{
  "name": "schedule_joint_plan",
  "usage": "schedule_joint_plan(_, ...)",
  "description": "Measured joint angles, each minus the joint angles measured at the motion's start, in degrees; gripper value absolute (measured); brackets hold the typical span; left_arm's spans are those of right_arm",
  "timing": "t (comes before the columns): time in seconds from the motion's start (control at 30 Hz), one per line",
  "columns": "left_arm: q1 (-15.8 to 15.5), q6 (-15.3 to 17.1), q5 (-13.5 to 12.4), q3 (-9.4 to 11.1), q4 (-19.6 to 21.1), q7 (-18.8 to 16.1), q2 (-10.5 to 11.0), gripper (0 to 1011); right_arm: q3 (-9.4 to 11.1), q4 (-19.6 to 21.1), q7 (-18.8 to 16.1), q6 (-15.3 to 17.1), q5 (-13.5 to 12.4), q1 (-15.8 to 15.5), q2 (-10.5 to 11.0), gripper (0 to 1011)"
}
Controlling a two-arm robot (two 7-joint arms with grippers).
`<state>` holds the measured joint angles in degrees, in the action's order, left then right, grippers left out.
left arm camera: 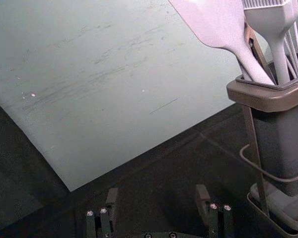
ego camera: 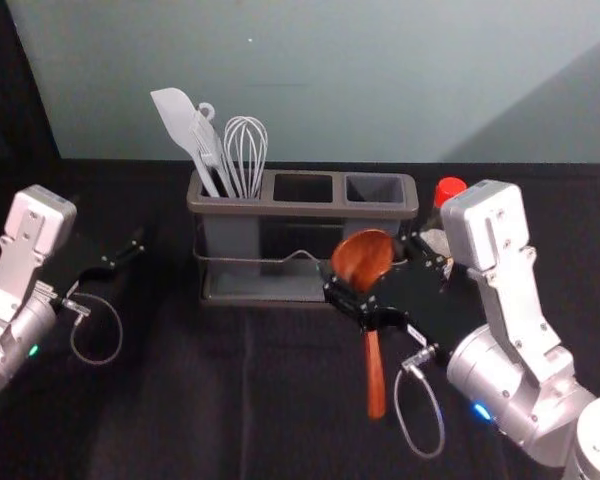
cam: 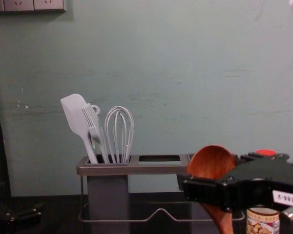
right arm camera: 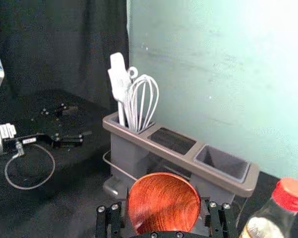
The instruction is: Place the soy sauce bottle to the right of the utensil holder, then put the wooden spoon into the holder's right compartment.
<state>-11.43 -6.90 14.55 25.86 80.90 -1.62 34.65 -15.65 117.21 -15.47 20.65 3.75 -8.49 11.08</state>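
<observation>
Wooden spoon, reddish-brown and round-bowled, hangs bowl up, in the head view, before the grey, brown-rimmed utensil holder. The right gripper has its jaws closed on it near the neck; the red-capped glass soy sauce bottle stands right of the holder. The left gripper is parked left of it.

Left wrist view: those jaws stand wide, nothing between them.

Right wrist view: the vacant right compartment lies beyond the bowl.

Chest view: the handle slants. Probably light, stiff and smooth, the spoon could pivot; the neck seems a sound hold, leaving the handle free to enter first.
</observation>
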Motion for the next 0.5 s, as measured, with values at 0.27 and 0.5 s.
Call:
schedule_joint_plan(0.27, 0.0, 0.0, 0.0, 0.0, 0.0, 0.0, 0.0, 1000, 0.0, 1.1, 0.1, 0.1, -0.2, 0.1, 1.1, 836)
schedule_joint_plan(0.5, 0.0, 0.0, 0.0, 0.0, 0.0, 0.0, 0.0, 1000, -0.1, 0.8, 0.1, 0.3, -0.3, 0.2, 1.3, 836)
